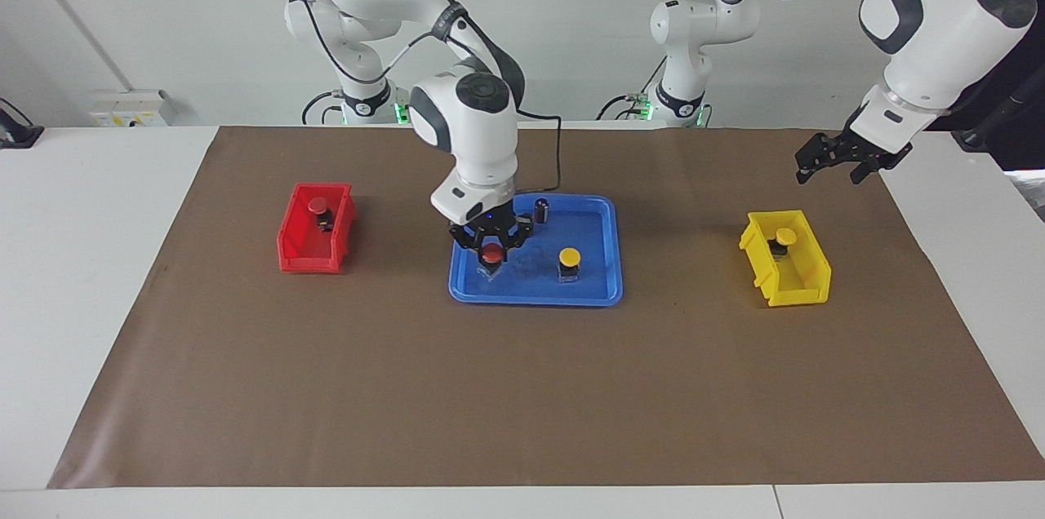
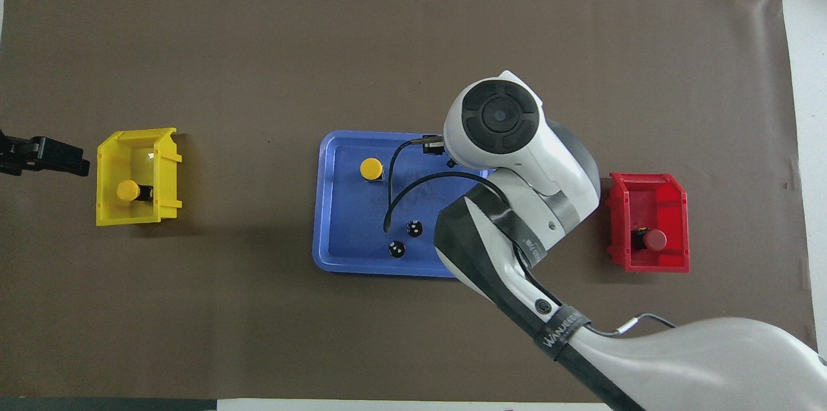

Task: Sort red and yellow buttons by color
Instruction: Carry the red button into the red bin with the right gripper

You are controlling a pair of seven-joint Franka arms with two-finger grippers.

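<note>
On the brown mat (image 1: 522,388) I see the blue tray (image 1: 600,290) mid-table, with the red bin (image 1: 304,258) toward the right arm's end and the yellow bin (image 1: 804,282) toward the left arm's end. My right gripper (image 1: 491,251) is above the tray, fingers closed on a red button (image 1: 491,255). My left gripper (image 1: 841,161) hangs in the air near the yellow bin, over the mat, fingers spread, holding nothing. One yellow button (image 1: 569,262) stands in the tray. Second red button (image 1: 319,210) lies in the red bin, second yellow button (image 1: 784,240) in the yellow bin. Two dark cylinders (image 2: 405,238) sit in the tray, nearer the robots than the buttons.
</note>
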